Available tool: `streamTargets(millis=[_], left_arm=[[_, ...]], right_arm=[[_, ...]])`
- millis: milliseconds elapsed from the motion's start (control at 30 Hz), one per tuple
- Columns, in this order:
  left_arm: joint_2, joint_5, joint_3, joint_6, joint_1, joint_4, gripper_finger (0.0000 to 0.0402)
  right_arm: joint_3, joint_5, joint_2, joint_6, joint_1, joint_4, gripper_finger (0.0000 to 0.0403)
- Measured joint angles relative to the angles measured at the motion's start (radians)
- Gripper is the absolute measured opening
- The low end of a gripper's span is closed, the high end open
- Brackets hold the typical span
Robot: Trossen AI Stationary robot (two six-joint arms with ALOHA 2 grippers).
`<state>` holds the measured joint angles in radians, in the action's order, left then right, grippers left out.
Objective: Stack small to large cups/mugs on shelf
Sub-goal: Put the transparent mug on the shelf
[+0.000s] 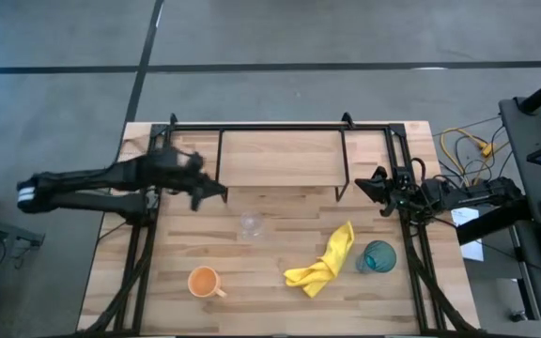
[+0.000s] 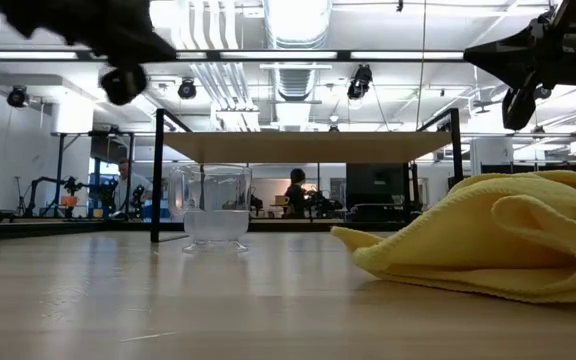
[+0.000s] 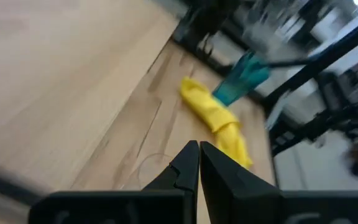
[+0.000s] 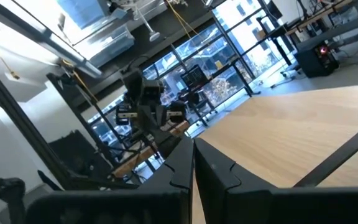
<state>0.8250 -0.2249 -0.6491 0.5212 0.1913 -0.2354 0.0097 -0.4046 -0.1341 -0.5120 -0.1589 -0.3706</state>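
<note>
The small clear glass cup (image 1: 251, 225) stands on the table in front of the shelf (image 1: 285, 157); it also shows in the low view (image 2: 213, 207). The orange handled mug (image 1: 204, 281) stands near the table's near edge. The teal tumbler (image 1: 378, 256) stands at the right, beside the yellow cloth (image 1: 325, 263). My left gripper (image 1: 222, 192) is shut and empty above the table, left of the glass cup, by the shelf's left front corner. My right gripper (image 1: 363, 184) is shut and empty by the shelf's right front corner.
The yellow cloth lies crumpled between the glass cup and the tumbler and fills the right of the low view (image 2: 498, 245). The shelf's black rod legs (image 1: 343, 192) stand at its corners. The shelf board (image 2: 308, 147) carries nothing. Cables (image 1: 463, 150) lie off the table's right side.
</note>
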Motion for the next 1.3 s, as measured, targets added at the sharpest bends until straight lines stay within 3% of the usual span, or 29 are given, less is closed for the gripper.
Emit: streamTargets(millis=[200,333,567,667,800,1067,1300], left_arm=[[0.247,0.002,-0.173,-0.082,-0.053,-0.006,0.0000],[0.380,0.007,-0.254,-0.040,-0.071,-0.104,0.0000],[0.488,0.013,-0.379,-0.013,-0.121,-0.295,0.0000],[0.511,0.029,-0.443,0.004,-0.156,-0.375,0.0000],[0.541,0.125,-0.533,0.000,-0.216,-0.473,0.0000],[0.579,0.186,-0.669,0.016,-0.273,-0.632,0.0000],[0.635,0.156,-0.672,0.178,-0.301,-0.719,0.0000]], right_arm=[[0.000,0.000,0.000,0.049,0.000,-0.002,0.0009],[0.000,0.019,0.001,0.032,0.000,-0.035,0.0009],[0.000,0.064,-0.001,-0.133,0.000,-0.097,0.0009],[0.006,0.064,-0.018,-0.134,0.000,-0.094,0.0014],[0.081,0.064,-0.064,-0.028,0.000,-0.072,0.0016],[0.466,0.094,-0.271,0.190,0.000,0.366,0.0013],[0.823,0.131,-0.561,0.167,-0.001,0.847,0.0013]])
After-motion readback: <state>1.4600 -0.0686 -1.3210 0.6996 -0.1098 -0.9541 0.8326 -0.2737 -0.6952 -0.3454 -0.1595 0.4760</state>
